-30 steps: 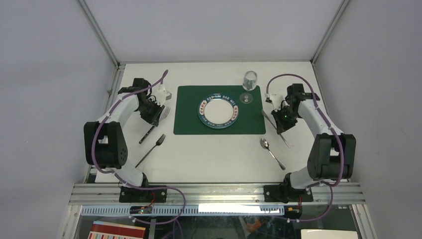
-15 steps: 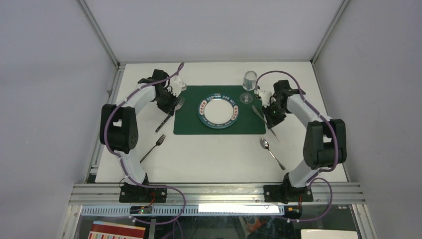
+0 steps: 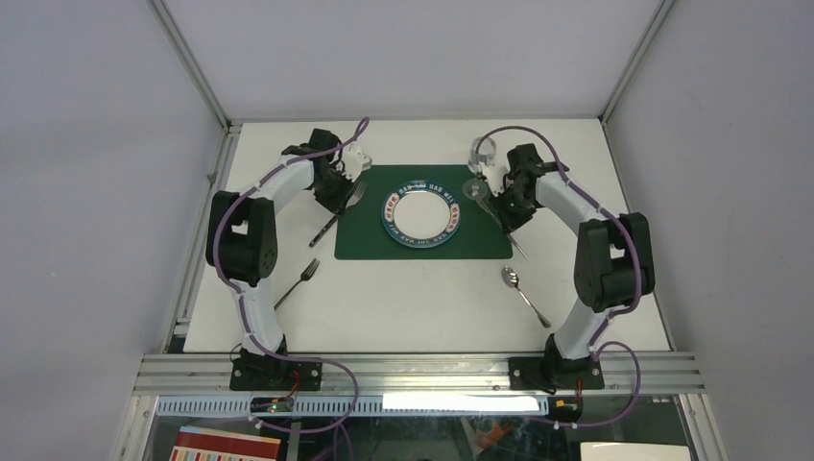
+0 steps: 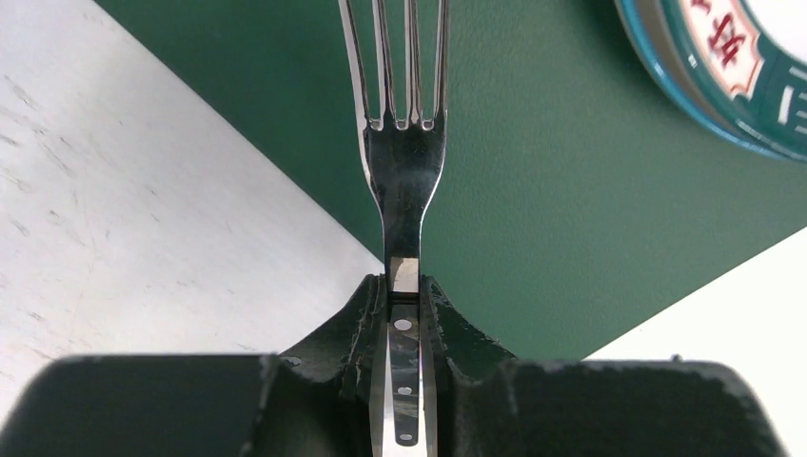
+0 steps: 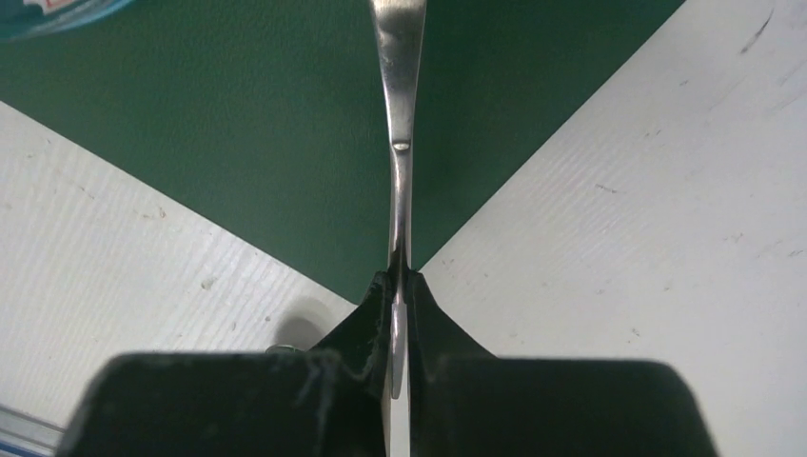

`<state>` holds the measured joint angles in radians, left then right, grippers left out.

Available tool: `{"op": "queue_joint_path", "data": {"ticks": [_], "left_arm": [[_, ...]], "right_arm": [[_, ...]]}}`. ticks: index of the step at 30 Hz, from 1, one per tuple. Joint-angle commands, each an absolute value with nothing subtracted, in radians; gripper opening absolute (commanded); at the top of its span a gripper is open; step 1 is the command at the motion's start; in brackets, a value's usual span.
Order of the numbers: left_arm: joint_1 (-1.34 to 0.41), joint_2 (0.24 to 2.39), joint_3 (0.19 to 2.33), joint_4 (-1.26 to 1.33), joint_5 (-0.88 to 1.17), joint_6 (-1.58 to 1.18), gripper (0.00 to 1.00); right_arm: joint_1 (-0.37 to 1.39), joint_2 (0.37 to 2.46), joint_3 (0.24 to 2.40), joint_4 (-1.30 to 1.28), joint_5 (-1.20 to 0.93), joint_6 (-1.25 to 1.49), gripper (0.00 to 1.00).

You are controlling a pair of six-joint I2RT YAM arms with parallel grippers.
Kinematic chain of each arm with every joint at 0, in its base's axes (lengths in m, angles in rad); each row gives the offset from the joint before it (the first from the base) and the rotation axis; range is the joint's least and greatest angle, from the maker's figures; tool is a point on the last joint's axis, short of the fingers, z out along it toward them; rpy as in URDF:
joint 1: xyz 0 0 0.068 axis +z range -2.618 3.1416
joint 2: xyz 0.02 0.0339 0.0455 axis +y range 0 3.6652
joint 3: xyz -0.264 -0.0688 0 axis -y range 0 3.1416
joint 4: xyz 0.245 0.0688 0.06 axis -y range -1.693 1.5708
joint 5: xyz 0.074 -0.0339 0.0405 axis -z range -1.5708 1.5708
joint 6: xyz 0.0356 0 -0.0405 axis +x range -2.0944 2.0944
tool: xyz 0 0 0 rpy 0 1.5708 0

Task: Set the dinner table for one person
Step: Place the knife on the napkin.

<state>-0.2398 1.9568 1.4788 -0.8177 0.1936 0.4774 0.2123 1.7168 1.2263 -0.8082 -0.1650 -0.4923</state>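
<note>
My left gripper (image 4: pixel 404 286) pinches the fork (image 4: pixel 404 162), its tines pointing up-frame over the placemat (image 4: pixel 571 190); my right gripper (image 5: pixel 400 276) clamps the knife (image 5: pixel 400 76) likewise.

Both arms are stretched far forward, with forearms angled inward toward each other. The left claw (image 4: pixel 404 290) is clamped on a fork (image 4: pixel 404 162); the right claw (image 5: pixel 400 281) is pinched tight on a knife (image 5: pixel 399 86).

The large plain white rectangular tabletop (image 3: pixel 413 298), framed in silver aluminium, lies flat and level, its surface faintly scuffed.
</note>
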Motion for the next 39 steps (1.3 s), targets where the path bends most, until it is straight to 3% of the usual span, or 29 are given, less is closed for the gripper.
{"op": "queue_joint_path", "data": {"ticks": [1,39], "left_arm": [[-0.274,1.968,1.552,-0.791,0.169,0.453,0.00],[-0.400,2.104,1.698,-0.837,0.177,0.350,0.00]], "right_arm": [[0.235,1.743,1.302,-0.765,-0.133,-0.464,0.00],[0.339,1.873,1.375,-0.680,-0.091,-0.403,0.00]]}}
